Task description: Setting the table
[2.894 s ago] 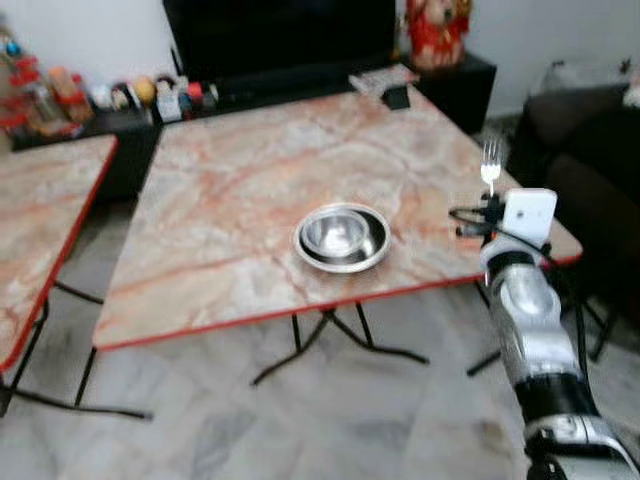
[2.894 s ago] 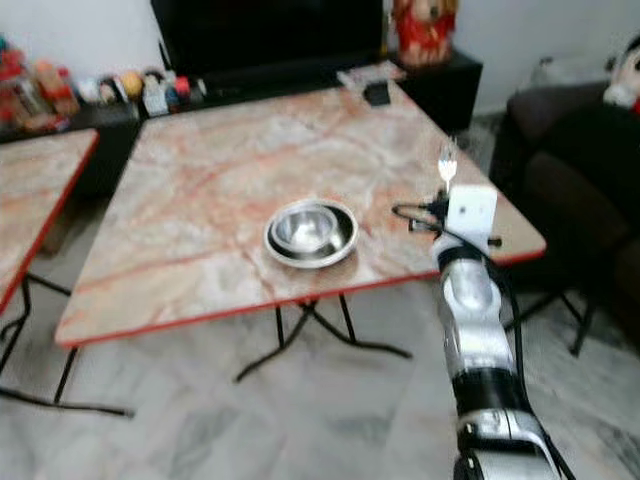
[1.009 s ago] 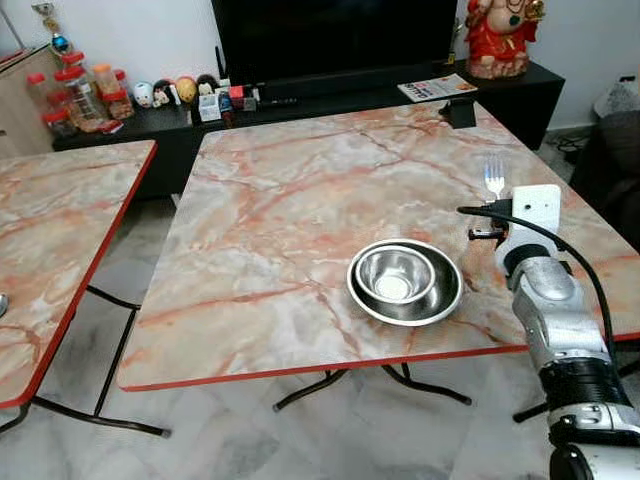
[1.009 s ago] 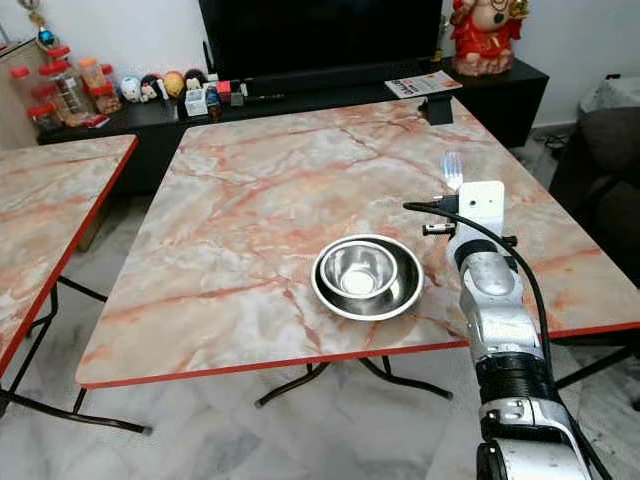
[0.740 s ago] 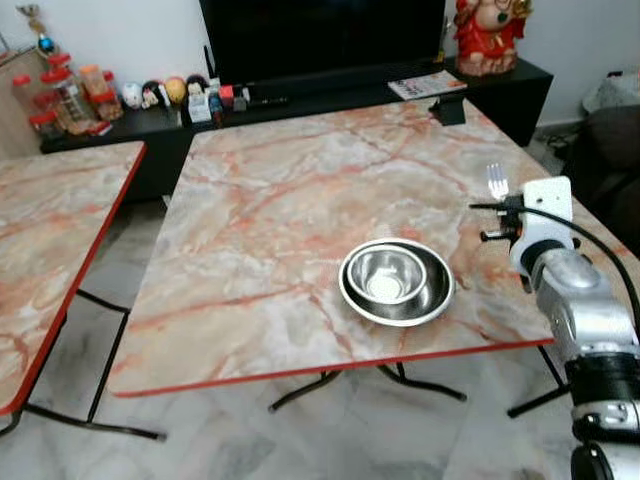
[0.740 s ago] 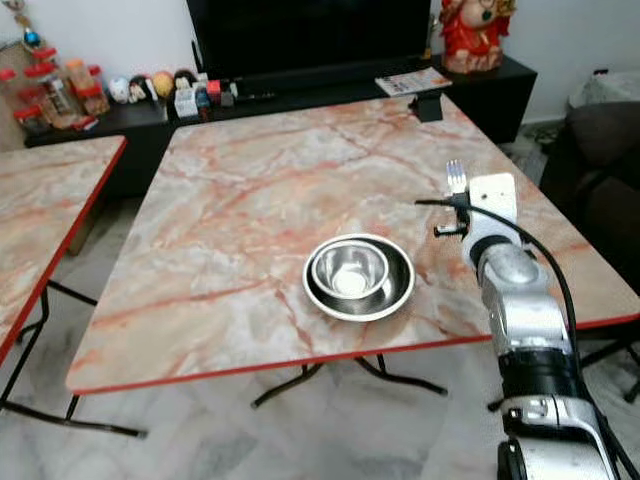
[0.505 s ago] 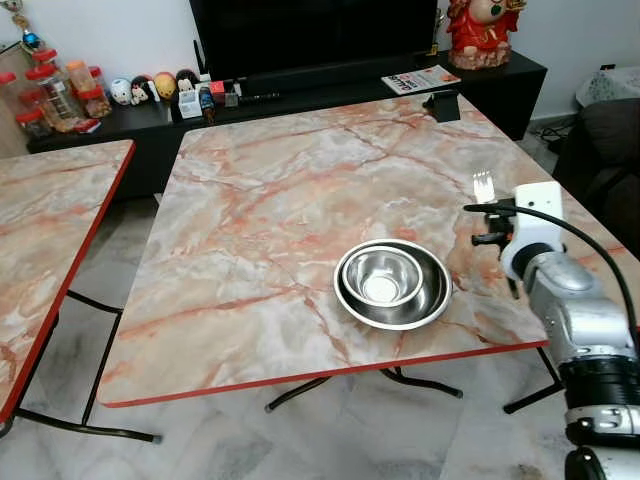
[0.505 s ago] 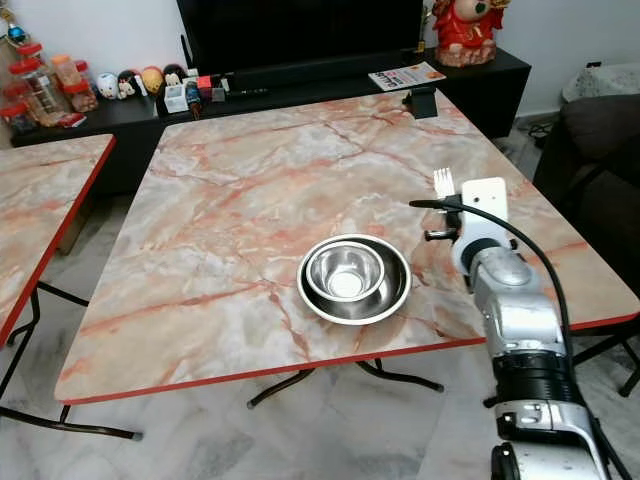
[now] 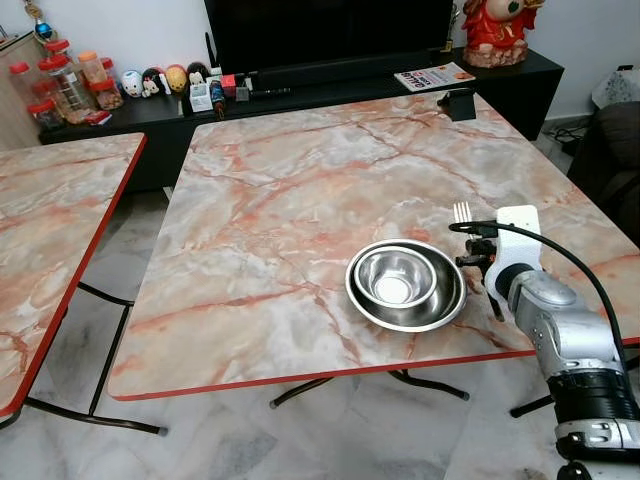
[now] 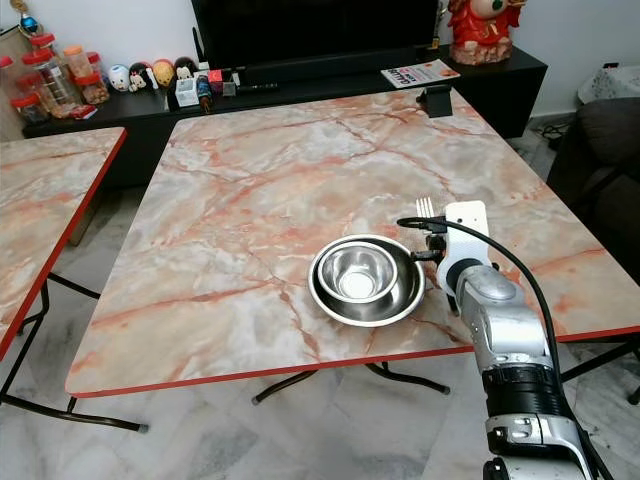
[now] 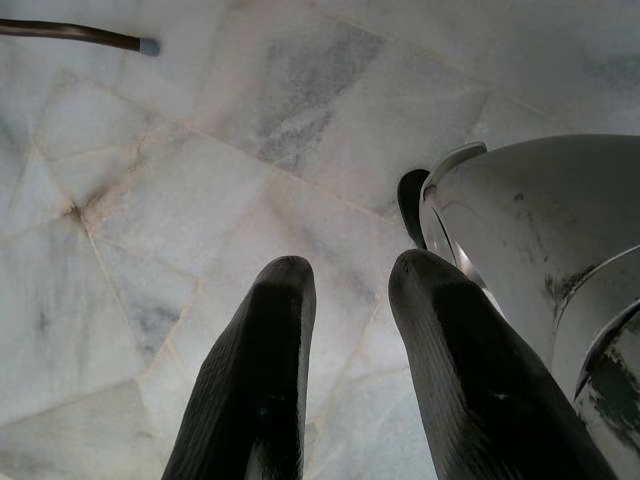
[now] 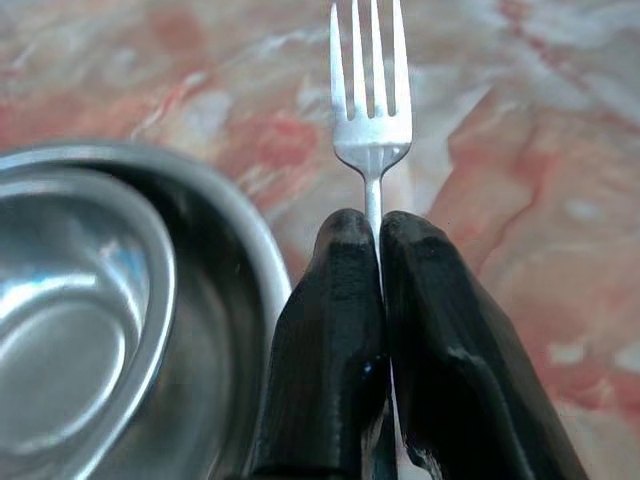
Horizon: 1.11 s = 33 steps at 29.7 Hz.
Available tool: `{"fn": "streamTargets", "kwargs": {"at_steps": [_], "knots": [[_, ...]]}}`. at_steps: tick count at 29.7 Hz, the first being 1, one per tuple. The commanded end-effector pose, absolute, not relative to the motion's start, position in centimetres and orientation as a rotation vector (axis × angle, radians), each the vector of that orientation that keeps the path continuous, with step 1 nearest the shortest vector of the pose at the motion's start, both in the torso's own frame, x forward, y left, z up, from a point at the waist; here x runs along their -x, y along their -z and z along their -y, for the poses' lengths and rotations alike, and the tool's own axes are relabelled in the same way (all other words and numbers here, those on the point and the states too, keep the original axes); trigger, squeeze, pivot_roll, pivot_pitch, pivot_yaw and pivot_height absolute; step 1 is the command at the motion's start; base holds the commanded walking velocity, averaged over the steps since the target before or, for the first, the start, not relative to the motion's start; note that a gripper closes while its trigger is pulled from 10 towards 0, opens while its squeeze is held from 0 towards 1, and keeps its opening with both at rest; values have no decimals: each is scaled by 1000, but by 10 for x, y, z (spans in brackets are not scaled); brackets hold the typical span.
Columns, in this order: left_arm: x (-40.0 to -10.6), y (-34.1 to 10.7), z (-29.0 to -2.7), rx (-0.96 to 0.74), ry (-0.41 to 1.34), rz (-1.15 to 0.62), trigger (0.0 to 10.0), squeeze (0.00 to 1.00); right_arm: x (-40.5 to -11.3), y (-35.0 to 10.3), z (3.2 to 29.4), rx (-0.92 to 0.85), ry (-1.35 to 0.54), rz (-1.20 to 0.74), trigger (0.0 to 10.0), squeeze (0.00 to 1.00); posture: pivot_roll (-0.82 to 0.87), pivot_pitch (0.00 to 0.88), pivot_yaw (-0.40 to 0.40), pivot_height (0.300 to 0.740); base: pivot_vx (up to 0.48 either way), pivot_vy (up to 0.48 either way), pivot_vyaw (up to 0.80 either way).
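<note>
Fork (image 12: 371, 120) | pinched in right hand (image 12: 378, 230), tines forward | seemingly just beside bowls (image 9: 405, 284)

right hand (image 12: 375, 240) fingers pinched together, arm outstretched, left hand (image 11: 345, 275) hanging, fingers parted

— What colours do you see on the table (image 9: 300, 200)?

— You have pink-and-cream marble veining with a red rim. Near its front edge, the bowls (image 9: 405, 284) are shiny silver.

— And the fork (image 12: 370, 95)?

— Silver too, in your black fingers (image 12: 330, 350). The floor (image 11: 150, 200) is pale grey marble with darker patches.
</note>
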State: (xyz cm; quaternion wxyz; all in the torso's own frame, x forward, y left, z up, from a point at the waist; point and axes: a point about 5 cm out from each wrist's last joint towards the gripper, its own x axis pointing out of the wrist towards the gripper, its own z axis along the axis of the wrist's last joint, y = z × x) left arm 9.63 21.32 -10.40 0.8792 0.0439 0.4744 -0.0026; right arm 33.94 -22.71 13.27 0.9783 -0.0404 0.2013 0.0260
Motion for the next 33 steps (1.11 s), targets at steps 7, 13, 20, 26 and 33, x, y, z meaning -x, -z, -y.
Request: {"fn": "streamTargets", "kwargs": {"at_steps": [7,13,20,26,33], "knots": [[-91,105,-218,-99,4,-1012,10000,0,-339,-135,234,103,-22,-403,10000,0,-144,39,97,736,0,0,0],[-92,104,-219,-100,5,-1012,10000,0,-340,-136,243,109,3,-408,10000,0,-142,43,97,736,0,0,0],[-92,104,-219,-100,6,-1011,10000,0,-340,-131,245,118,-1,-429,10000,0,-139,48,97,736,0,0,0],[-92,104,-219,-99,5,-1010,10000,0,-339,-127,242,125,-24,-448,10000,0,-135,55,97,736,0,0,0],[-91,104,-219,-98,5,-1012,10000,0,-337,-123,242,161,-45,-472,10000,0,-136,57,99,736,0,0,0]]}}
